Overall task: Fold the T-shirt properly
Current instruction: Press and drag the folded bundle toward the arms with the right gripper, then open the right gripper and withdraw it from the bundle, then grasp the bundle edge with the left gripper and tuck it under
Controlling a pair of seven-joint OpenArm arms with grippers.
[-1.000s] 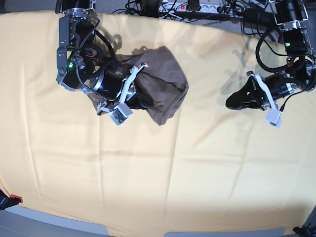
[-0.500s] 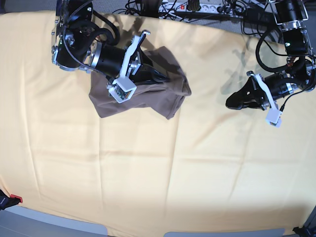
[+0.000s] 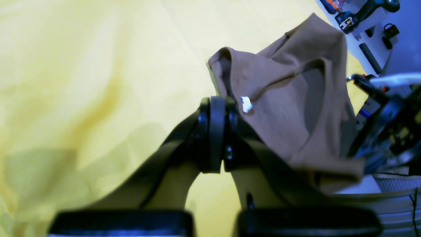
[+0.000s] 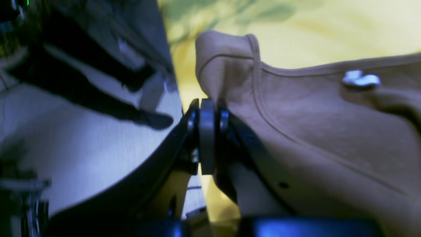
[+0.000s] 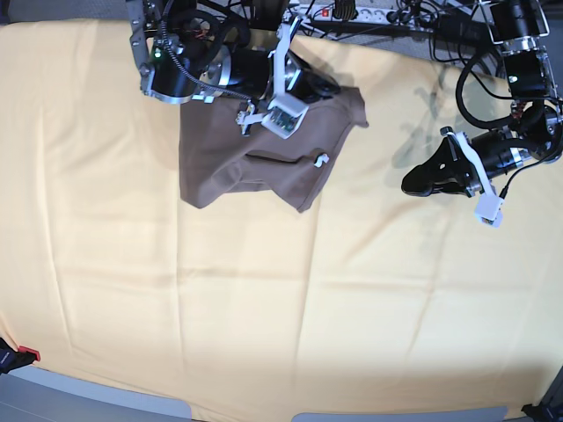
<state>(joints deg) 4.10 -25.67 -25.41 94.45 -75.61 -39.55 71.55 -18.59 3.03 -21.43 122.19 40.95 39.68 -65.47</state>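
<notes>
Pale yellow cloth covers the whole work surface, creased in long shallow folds, with a tangle of cables and a power strip beyond its far edge. T-shirt, taupe-brown, sits on the cloth toward the far side, left of centre in the base view; it is partly opened out but rumpled, one corner stretched toward the far right where it is lifted, the lower edge lying loose and uneven on the cloth. Right arm reaches across the far edge of the shirt. Right gripper, seen from its wrist camera, has its fingers pressed together on a fold of shirt fabric near a stitched hem, the cloth draped to the right of the pads; in the base view this gripper is at the raised corner. Left gripper hangs well apart from the shirt over bare yellow cloth on the right of the base view; its wrist view shows the fingertips clamped together with nothing visibly between them, the shirt only behind them in the distance. Small white tag shows on the shirt's near-right part, also visible in the left wrist view and right wrist view.
</notes>
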